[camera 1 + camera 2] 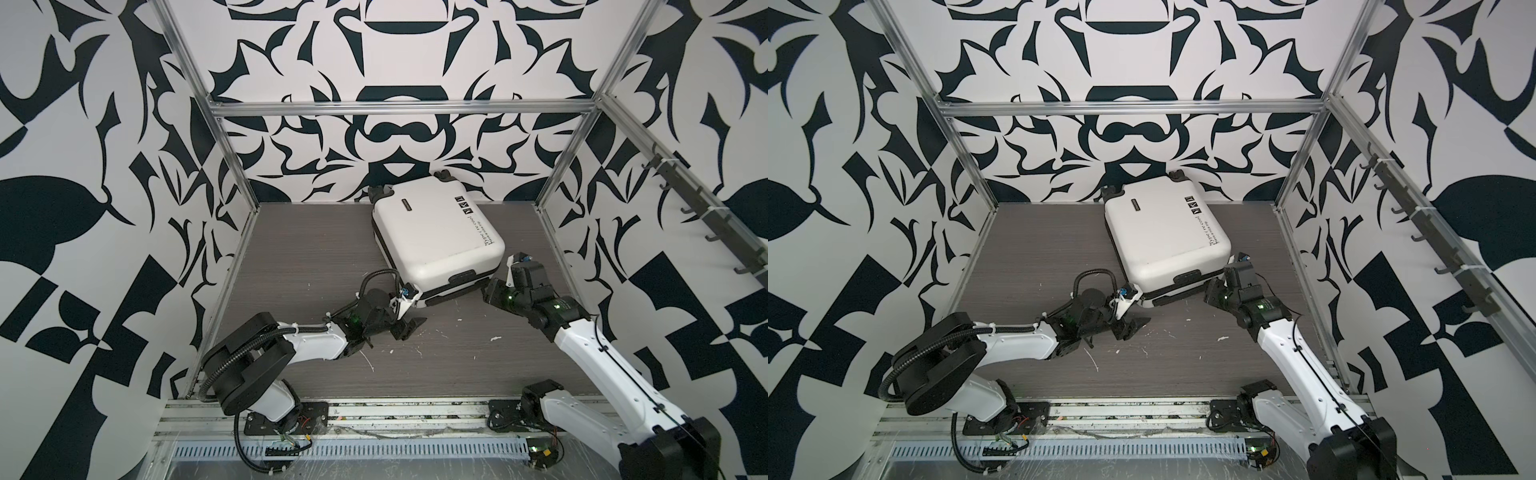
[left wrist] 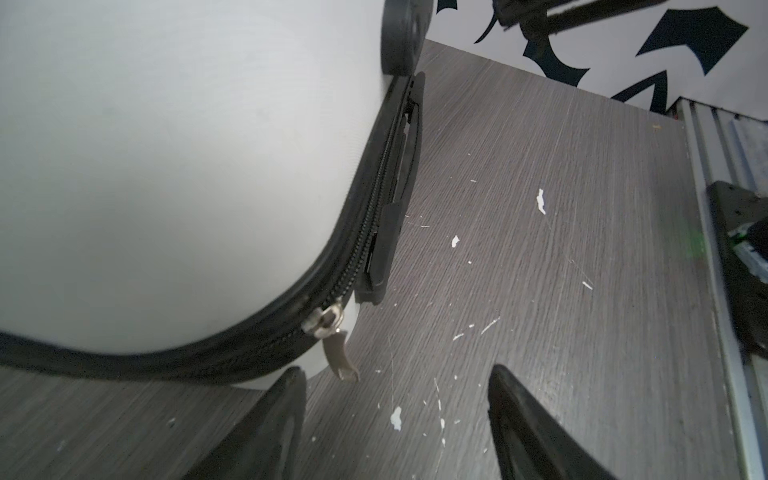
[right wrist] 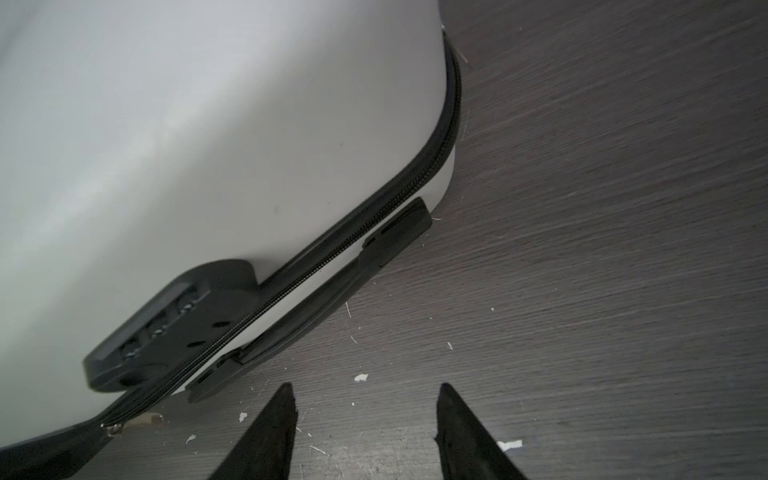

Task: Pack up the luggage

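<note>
The luggage (image 1: pixel 432 237) was found lying flat and shut on the grey wood-grain surface (image 1: pixel 307 249), toward the back and right of the middle, with its wheels (image 1: pixel 376 193) turned to the patterned back wall (image 1: pixel 399 137).

The left hand (image 2: pixel 395 374) was held open and empty at the near left corner of the case. The right hand (image 3: pixel 365 386) was likewise held open and empty at the near right corner. Neither was touching the shell.

The shell was judged stiff, smooth and rather slippery. With its rounded corners and broad curved faces, little purchase was offered to narrow fingers. The case was judged bulky rather than heavy, and likely to slide over the surface when pushed from 1 side only. It could be steadied by 1 hand while the other worked.

The best holds were judged to be the small parts:
- A black zip (image 2: pixel 374 199) was run around the seam between the 2 halves.
- A thin, flat metal pull tab (image 2: pixel 343 357) was seen hanging loose just beside the left hand's fingers.
- A black strap handle (image 3: pixel 316 299) was set low along the near side, next to a black dial lock (image 3: pixel 166 324).

Three square stickers (image 1: pixel 461 205) were noted on the lid. Whether anything was packed inside could not be told.
</note>
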Motion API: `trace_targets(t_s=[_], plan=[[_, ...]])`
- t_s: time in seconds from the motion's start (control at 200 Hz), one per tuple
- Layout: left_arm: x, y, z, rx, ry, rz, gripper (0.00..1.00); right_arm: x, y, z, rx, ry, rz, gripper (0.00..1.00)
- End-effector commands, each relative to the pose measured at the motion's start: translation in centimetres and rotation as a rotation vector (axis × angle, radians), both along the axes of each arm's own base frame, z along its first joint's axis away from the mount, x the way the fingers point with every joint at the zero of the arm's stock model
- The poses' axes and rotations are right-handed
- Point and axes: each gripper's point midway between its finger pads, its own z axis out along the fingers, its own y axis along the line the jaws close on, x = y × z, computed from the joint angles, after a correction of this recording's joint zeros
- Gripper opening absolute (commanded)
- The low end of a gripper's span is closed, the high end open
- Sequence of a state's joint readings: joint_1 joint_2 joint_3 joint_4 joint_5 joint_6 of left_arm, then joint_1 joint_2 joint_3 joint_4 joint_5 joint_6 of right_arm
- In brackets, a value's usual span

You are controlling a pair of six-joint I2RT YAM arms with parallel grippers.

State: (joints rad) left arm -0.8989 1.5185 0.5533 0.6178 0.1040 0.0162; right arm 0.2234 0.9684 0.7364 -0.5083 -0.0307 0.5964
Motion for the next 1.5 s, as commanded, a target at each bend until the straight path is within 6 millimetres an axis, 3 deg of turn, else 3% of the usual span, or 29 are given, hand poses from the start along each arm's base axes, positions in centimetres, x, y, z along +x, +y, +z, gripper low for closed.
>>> trace_targets(t_s=[0.0,0.335,0.665,0.905,1.12,1.345,1.495], plan=[[0.8,-0.4,0.0,-0.004,-0.016,0.020,0.74,0.9,-0.1,0.7,0.053,-0.036,0.012,0.57],[2.3,-1.0,-1.0,0.025,-0.019,0.097,0.62,3.3,-2.5,0.8,0.108,-0.029,-0.064,0.57],[2.3,-3.2,-0.3,-0.012,-0.073,0.174,0.51,5.3,-5.4,-0.2,0.227,-0.016,-0.168,0.57],[3.9,-2.0,0.5,-0.019,-0.160,0.353,0.51,6.2,-5.6,-0.2,0.263,-0.023,-0.181,0.57],[4.4,-1.6,0.4,-0.006,-0.178,0.382,0.52,7.8,-6.0,0.3,0.259,-0.024,-0.175,0.57],[4.9,-1.2,0.8,-0.024,-0.184,0.400,0.37,9.6,-7.2,0.4,0.269,-0.024,-0.203,0.57],[5.6,0.5,1.0,-0.032,-0.179,0.436,0.44,10.4,-8.5,0.4,0.296,-0.037,-0.248,0.57]])
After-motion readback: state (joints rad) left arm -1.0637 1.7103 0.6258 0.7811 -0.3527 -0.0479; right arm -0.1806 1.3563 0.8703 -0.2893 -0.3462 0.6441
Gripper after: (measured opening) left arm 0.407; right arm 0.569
